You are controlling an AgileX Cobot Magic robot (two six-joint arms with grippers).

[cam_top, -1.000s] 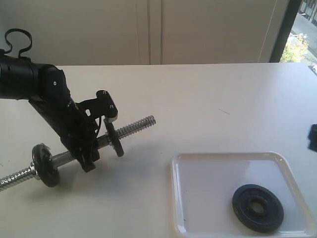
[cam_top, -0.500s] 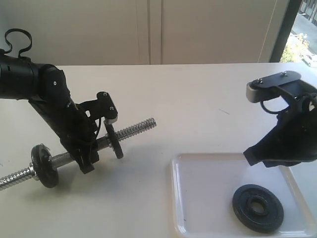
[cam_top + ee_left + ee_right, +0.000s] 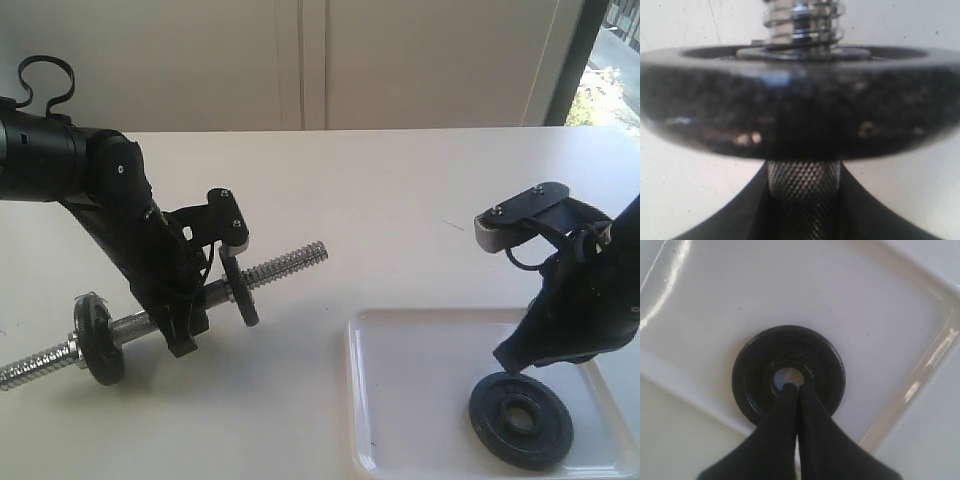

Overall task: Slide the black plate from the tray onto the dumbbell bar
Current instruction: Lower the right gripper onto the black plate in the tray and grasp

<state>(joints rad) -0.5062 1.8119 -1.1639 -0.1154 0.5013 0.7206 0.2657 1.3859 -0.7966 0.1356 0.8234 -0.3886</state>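
The black plate (image 3: 521, 419) lies flat in the white tray (image 3: 430, 330) at the lower right; the right wrist view shows it whole (image 3: 755, 365). My right gripper (image 3: 512, 360) hangs well above the plate's far edge, shut, with its tips (image 3: 796, 389) in line with the centre hole and nothing between them. My left gripper (image 3: 180, 320) is shut on the dumbbell bar (image 3: 285, 260), holding it tilted above the table. In the left wrist view the knurled bar (image 3: 804, 187) runs between the jaws up to a fitted black disc (image 3: 800, 110).
A second fitted disc (image 3: 98, 338) sits near the bar's lower left threaded end. The tray's raised rim (image 3: 935, 347) surrounds the plate. White tabletop (image 3: 400, 200) lies between the two arms.
My right arm has come in from the right and dropped lower over the plate. The left arm has shifted the bar slightly to the right.
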